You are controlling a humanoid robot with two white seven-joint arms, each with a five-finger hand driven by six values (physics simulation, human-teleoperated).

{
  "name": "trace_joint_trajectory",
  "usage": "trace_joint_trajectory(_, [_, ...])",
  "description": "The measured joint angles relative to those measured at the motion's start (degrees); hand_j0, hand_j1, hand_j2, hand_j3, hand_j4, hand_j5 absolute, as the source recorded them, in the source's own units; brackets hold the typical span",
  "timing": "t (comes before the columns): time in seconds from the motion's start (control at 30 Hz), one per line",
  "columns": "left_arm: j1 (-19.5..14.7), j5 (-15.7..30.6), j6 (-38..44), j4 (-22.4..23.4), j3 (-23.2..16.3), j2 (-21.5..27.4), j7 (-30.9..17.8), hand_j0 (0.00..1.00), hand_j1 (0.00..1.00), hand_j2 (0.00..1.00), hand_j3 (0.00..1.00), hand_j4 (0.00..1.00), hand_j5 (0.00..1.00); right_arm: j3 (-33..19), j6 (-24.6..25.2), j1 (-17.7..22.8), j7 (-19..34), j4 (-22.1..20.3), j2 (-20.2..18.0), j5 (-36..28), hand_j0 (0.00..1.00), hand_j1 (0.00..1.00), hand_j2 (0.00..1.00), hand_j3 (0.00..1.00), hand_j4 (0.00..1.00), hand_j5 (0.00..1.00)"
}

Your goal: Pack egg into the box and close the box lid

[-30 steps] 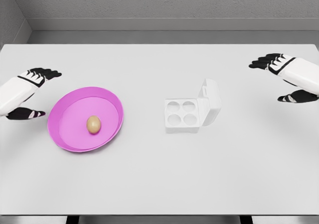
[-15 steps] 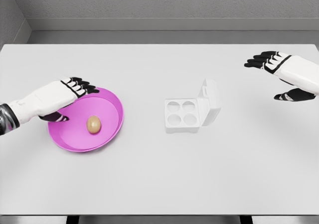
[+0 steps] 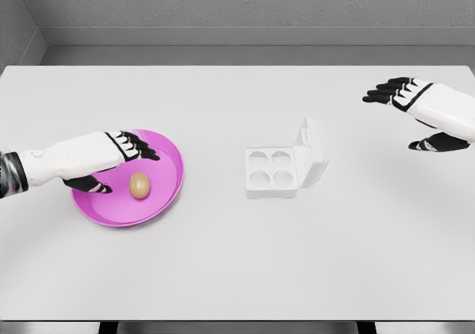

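Table (image 3: 237,267) wide; left robot hand (image 3: 111,156) over plate (image 3: 167,163) rim.

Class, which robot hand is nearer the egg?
Left. The left robot hand hovers over the plate just left of the egg; the right robot hand is far right.

Both hands are white with black fingers: the left hand (image 3: 111,158) over a pink plate (image 3: 159,193), the right hand (image 3: 415,107) above a plain light grey table (image 3: 237,260). Just right of the left hand's thumb lies a tan egg (image 3: 139,185). Between the two hands sits a white box (image 3: 286,167), its lid white too. The wall behind is mottled grey.
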Motion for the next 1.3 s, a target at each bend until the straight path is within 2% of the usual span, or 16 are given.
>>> trace_joint_trajectory(0.03, [-0.3,0.4,0.0,0.0,-0.8,0.3,-0.1,1.00,1.00,1.00,1.00,1.00,1.00,0.1,0.0,0.0,0.0,0.2,-0.6,0.2,1.00,1.00,1.00,1.00,1.00,1.00])
trace_joint_trajectory(0.1, [-0.3,1.2,0.0,-0.1,-1.5,0.8,-0.2,1.00,1.00,1.00,1.00,1.00,1.00,0.1,0.0,-1.7,0.8,0.4,-1.4,1.1,1.00,1.00,1.00,1.00,1.00,1.00])
trace_joint_trajectory(0.13, [-0.2,2.1,0.0,-0.1,-1.6,0.9,-0.2,0.94,0.94,0.94,0.94,0.94,0.94,0.2,0.0,-2.1,2.2,0.5,-1.4,1.5,1.00,1.00,1.00,1.00,1.00,1.00])
trace_joint_trajectory(0.17, [-0.2,3.4,0.0,-0.1,-1.7,1.0,-0.3,0.94,0.94,0.94,0.94,0.94,0.94,0.2,0.0,-2.1,3.4,0.7,-1.2,1.9,1.00,1.00,1.00,1.00,1.00,1.00])
trace_joint_trajectory(0.3, [-0.2,6.2,0.0,0.3,-2.0,1.2,-0.3,0.91,0.91,0.91,0.91,0.91,0.91,0.8,0.0,-2.4,6.3,2.5,0.6,3.3,1.00,1.00,1.00,1.00,1.00,1.00])
trace_joint_trajectory(0.47, [-0.2,7.1,0.0,1.7,-2.9,1.1,-0.3,0.91,0.91,0.91,0.91,0.91,0.91,1.8,0.0,-3.1,10.2,4.5,3.1,4.1,1.00,1.00,1.00,1.00,1.00,1.00])
trace_joint_trajectory(0.57, [-0.4,7.2,0.0,1.8,-3.6,1.2,-0.3,0.91,0.91,0.91,0.91,0.91,0.91,4.4,0.0,-7.2,10.8,7.6,5.2,4.5,1.00,1.00,1.00,1.00,1.00,1.00])
trace_joint_trajectory(0.7, [-1.6,7.3,0.0,1.4,-5.0,1.5,-0.3,0.91,0.91,0.91,0.91,0.91,0.91,7.6,0.0,-7.9,11.1,11.1,6.7,4.9,1.00,1.00,1.00,1.00,1.00,1.00])
trace_joint_trajectory(0.8, [-4.7,7.5,0.0,2.1,-6.9,2.0,-0.3,0.89,0.89,0.89,0.89,0.89,0.89,8.9,0.0,-8.1,11.3,12.5,7.1,5.1,1.00,1.00,1.00,1.00,1.00,1.00])
trace_joint_trajectory(1.07, [-5.7,7.3,0.0,5.2,-10.7,2.2,-0.3,0.86,0.86,0.86,0.86,0.86,0.86,10.6,0.0,-8.2,11.3,14.4,7.5,6.3,1.00,1.00,1.00,1.00,1.00,1.00])
trace_joint_trajectory(1.1, [-5.7,7.3,0.0,5.6,-10.9,2.2,-0.3,0.82,0.82,0.82,0.82,0.82,0.82,10.7,0.0,-8.3,11.3,14.4,7.6,6.3,1.00,1.00,1.00,1.00,1.00,1.00])
trace_joint_trajectory(1.3, [-6.0,7.0,0.0,6.6,-11.4,2.0,-0.3,0.80,0.80,0.80,0.80,0.80,0.80,10.8,0.0,-8.3,11.3,14.2,7.9,6.4,1.00,1.00,1.00,1.00,1.00,1.00])
